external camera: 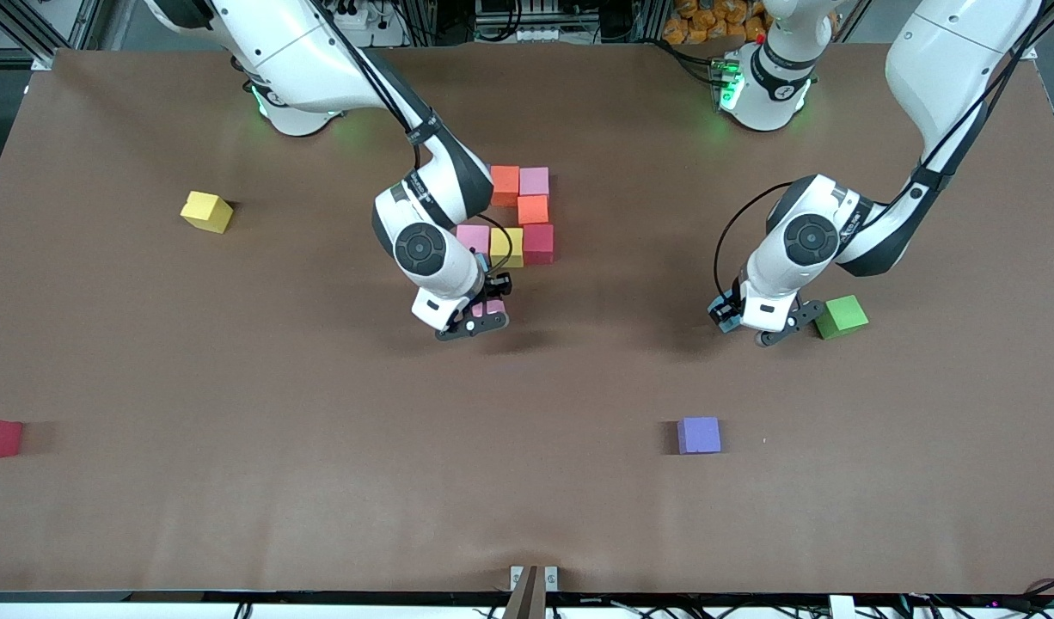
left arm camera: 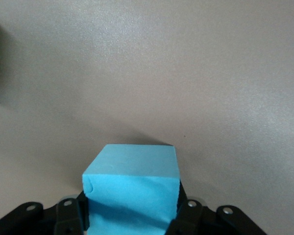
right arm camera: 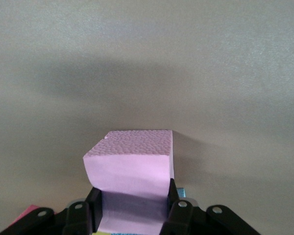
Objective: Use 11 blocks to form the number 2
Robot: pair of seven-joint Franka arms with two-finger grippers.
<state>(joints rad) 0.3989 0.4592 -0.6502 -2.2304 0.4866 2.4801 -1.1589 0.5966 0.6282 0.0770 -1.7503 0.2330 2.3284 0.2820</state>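
No text, label, brand name, number or sign can be read on the blocks or the table: the blocks' faces are plain and the brown table (external camera: 235,516) carries no markings.
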